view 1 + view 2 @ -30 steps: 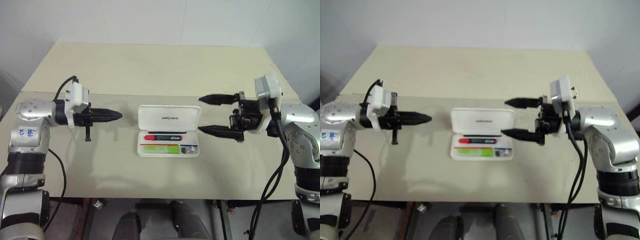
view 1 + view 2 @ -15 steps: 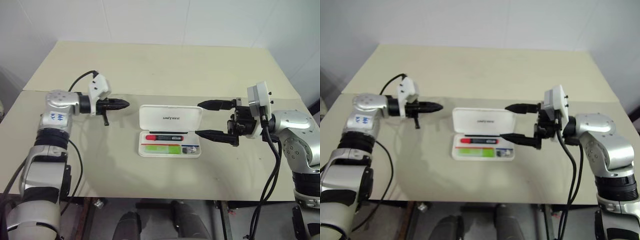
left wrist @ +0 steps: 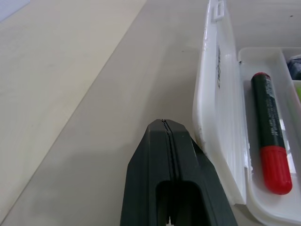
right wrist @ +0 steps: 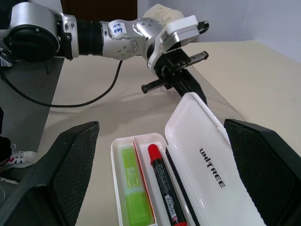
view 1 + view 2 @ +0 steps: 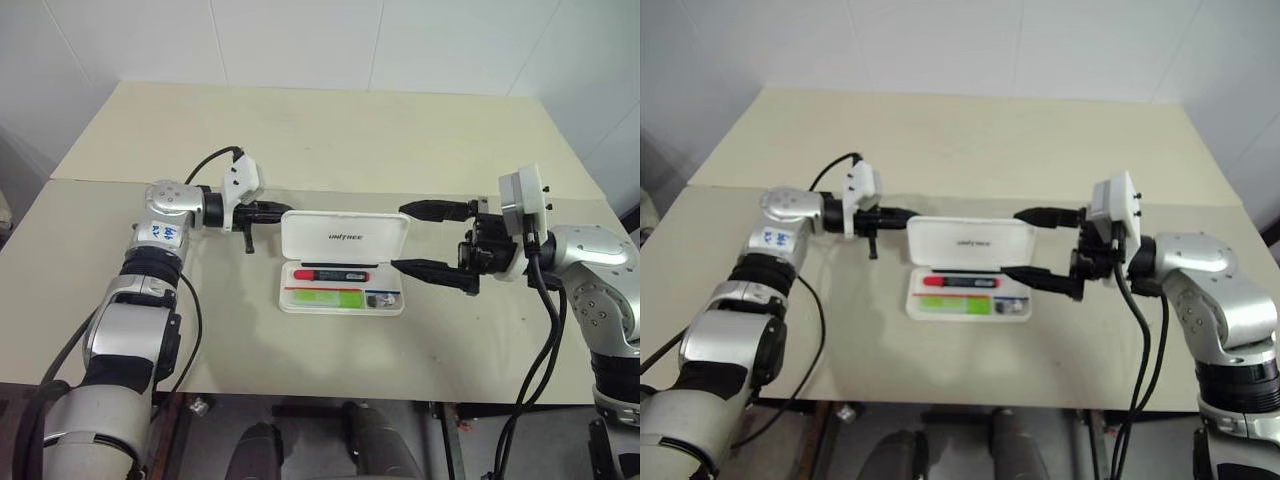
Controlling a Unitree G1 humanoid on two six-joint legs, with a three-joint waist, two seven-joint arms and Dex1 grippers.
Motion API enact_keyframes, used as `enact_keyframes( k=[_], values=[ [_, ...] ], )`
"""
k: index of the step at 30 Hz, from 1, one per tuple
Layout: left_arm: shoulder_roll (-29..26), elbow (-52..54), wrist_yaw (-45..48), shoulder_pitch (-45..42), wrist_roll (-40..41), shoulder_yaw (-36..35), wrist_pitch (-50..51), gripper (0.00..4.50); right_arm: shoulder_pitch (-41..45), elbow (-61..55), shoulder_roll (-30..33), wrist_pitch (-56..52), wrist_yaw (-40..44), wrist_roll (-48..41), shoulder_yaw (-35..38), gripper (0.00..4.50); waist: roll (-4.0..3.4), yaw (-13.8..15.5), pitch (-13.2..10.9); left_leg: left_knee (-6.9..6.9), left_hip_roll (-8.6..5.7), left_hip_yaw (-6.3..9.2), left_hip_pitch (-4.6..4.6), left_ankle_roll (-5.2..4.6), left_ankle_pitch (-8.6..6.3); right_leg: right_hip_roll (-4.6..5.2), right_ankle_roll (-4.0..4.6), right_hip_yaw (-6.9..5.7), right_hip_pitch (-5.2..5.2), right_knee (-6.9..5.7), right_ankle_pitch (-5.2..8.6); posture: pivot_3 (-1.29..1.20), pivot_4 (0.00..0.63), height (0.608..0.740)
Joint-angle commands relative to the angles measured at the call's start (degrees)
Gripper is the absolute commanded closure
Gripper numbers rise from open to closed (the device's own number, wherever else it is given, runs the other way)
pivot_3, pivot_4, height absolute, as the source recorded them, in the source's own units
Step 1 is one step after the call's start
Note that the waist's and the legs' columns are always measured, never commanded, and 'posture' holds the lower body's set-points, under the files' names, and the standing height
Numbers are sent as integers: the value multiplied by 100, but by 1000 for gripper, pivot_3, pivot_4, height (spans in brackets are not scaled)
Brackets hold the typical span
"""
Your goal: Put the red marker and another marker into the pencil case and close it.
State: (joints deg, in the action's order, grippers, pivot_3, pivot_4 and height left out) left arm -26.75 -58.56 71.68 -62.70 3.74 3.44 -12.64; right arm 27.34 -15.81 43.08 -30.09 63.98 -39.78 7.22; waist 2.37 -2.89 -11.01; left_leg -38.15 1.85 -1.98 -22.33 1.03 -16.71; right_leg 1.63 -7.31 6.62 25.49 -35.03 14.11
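The white pencil case (image 5: 345,236) lies open mid-table, its lid standing up on the far side. The red marker (image 5: 331,274) lies in the tray's back slot. The other marker, a light-green highlighter (image 5: 322,297), lies in the front slot. My left gripper (image 5: 278,210) is shut and empty, with its tip at the lid's left end, just behind it (image 3: 162,123). My right gripper (image 5: 415,238) is open beside the case's right end. One finger is level with the lid's top and the other is by the tray. The wide-apart fingers (image 4: 61,160) frame the case.
A small dark item (image 5: 380,298) sits in the tray's right compartment. The cream table (image 5: 300,140) stretches far behind the case, with a seam running across it. Bare surface lies in front up to the near edge (image 5: 330,372).
My left arm has swung right and forward, bringing its shut gripper up to the lid's left end. The right gripper has stayed in place, still open.
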Motion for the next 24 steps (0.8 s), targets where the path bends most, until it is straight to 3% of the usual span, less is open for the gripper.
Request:
enact_keyframes(
  k=[1,5,11,17,24],
  values=[
    [102,498,558,1,409,-163,-114,4482,-44,-250,92,-11,-42,-143,203,0,0,8,0,0,0,0,0,0,0,0,0,0,0,0,0,0,150,740],
    [75,1486,1239,354,807,-125,318,4482,-79,-255,91,-2,-70,-155,210,0,0,-13,0,5,1,0,-1,0,0,0,0,0,0,-3,0,0,150,740],
    [-121,2951,1551,1174,669,442,1237,4482,-85,-250,3,48,-147,-123,128,0,0,-24,0,3,1,0,4,0,0,0,0,4,0,-4,0,0,150,740],
    [-15,3635,856,1716,415,847,2177,4482,-88,-266,-99,76,-227,-128,99,0,0,-20,0,-8,0,3,5,0,2,0,1,6,-2,-14,0,0,150,740],
    [81,3906,243,1962,66,1161,2409,4482,-213,-428,-387,124,-478,-107,39,0,-1,-14,0,-8,-1,5,7,0,2,-1,1,8,-3,-16,0,0,150,740]
  ],
)
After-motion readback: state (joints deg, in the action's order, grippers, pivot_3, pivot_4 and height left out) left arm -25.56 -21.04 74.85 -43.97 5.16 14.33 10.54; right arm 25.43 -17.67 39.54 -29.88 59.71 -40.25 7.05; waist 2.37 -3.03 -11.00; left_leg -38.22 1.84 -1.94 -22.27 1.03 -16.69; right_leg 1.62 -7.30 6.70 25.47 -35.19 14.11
